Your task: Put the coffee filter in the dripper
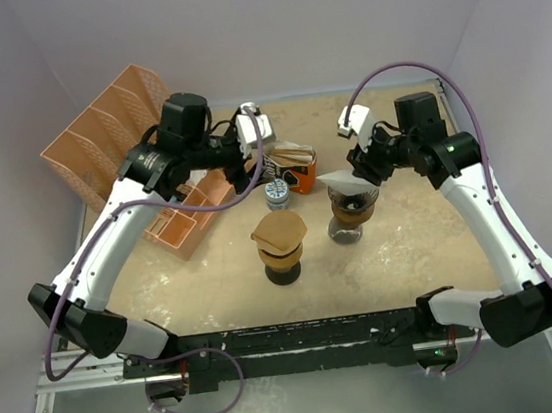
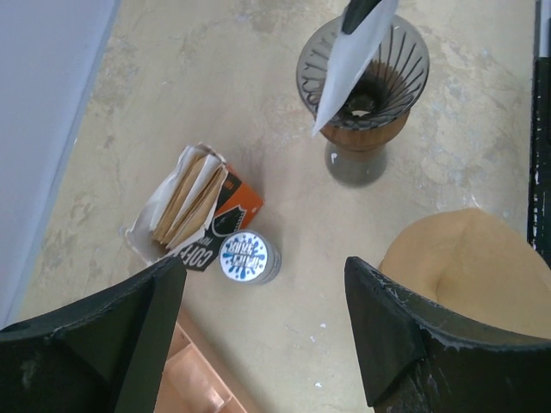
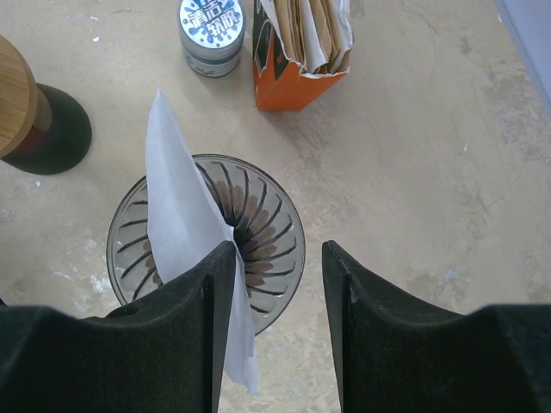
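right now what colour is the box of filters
The box is orange; it shows best in the right wrist view.

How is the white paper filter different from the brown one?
The white paper filter is folded flat; the brown paper filter is spread open. The white one leans tilted across the smoky ribbed glass dripper; the brown one sits level atop the wood-collared dripper. Both are coffee filters resting on drippers.

Glass dripper (image 3: pixel 267 245) 1, white filter (image 3: pixel 176 224) 1, brown filter (image 1: pixel 279 231) 1, filter box (image 3: pixel 293 82) 1, tin (image 3: pixel 212 26) 1
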Available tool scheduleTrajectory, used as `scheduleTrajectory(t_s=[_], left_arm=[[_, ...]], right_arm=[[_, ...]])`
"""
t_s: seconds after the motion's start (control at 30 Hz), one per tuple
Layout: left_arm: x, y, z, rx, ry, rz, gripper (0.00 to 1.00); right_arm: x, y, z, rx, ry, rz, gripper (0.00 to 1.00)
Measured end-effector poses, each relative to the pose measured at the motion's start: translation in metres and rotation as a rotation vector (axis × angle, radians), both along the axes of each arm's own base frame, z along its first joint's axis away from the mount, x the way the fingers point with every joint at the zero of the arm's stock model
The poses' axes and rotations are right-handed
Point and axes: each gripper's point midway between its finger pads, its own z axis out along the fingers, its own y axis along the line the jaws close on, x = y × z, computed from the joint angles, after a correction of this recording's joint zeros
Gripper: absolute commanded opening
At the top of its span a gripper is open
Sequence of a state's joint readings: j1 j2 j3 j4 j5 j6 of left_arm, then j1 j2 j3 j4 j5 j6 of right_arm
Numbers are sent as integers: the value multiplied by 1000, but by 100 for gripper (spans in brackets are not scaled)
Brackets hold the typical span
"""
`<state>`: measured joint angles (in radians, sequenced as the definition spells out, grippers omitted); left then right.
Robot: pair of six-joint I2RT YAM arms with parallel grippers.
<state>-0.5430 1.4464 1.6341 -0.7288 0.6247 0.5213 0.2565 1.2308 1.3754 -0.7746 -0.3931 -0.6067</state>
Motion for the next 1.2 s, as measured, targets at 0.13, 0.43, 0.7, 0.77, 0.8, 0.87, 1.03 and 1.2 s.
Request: scheduleTrajectory(t_s=[0.13, 0.43, 0.7, 0.77, 0.8, 0.87, 1.03, 1.2], left_arm=[[-10, -22, 2, 20, -17, -80, 75], [-42, -74, 1, 73, -57, -265, 74], [-71, -107, -28, 163, -67, -397, 73], [-73, -109, -32, 181, -76, -402, 73], [-73, -110, -33, 189, -88, -405, 73], [-73, -111, -33, 202, -109, -408, 73], [-71, -119, -38, 234, -153, -415, 73], [-66, -130, -48, 271, -180, -424, 73]], right_arm=[[2, 2, 2, 11, -9, 1, 47], [4, 12, -6, 48, 37, 38, 45], [2, 13, -8, 88, 71, 55, 43], [2, 14, -10, 99, 86, 60, 43], [3, 14, -11, 103, 94, 62, 43], [3, 16, -12, 113, 106, 70, 42], [3, 19, -15, 129, 129, 84, 41], [0, 21, -16, 142, 145, 94, 41]])
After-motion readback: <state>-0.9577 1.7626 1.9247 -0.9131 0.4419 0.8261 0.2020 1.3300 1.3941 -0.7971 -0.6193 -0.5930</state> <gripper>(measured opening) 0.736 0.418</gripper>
